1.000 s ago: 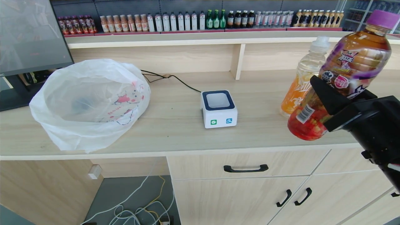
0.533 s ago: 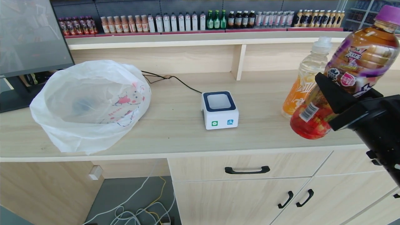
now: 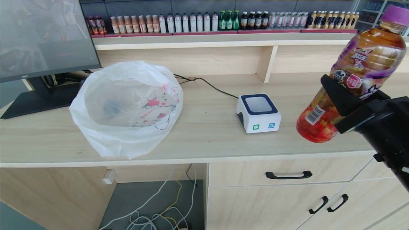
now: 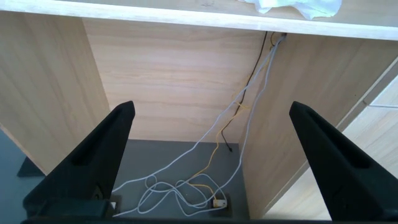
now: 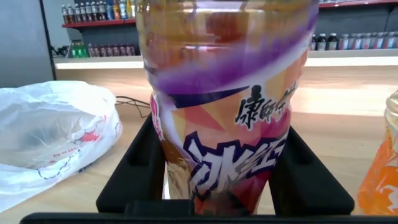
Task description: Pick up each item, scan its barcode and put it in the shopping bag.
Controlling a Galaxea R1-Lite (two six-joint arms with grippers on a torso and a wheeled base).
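matte black arm (image 3: 387, 135), broad wedge-shaped black jaws

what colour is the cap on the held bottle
Purple cap, best seen in the head view.

The right hand (image 3: 351, 91) is clamped round a bottle (image 3: 367, 57), held in the air to the right of the scanner (image 3: 258, 112). The bottle tilts: purple cap up and away from the scanner, red base down toward it, and its barcode faces the scanner's side. Left of the scanner, an open white bag (image 3: 127, 108) lies on the desk (image 3: 207, 140), and farther left stands a monitor (image 3: 44, 35). A black cable (image 3: 211, 84) runs back from the scanner toward the bag.
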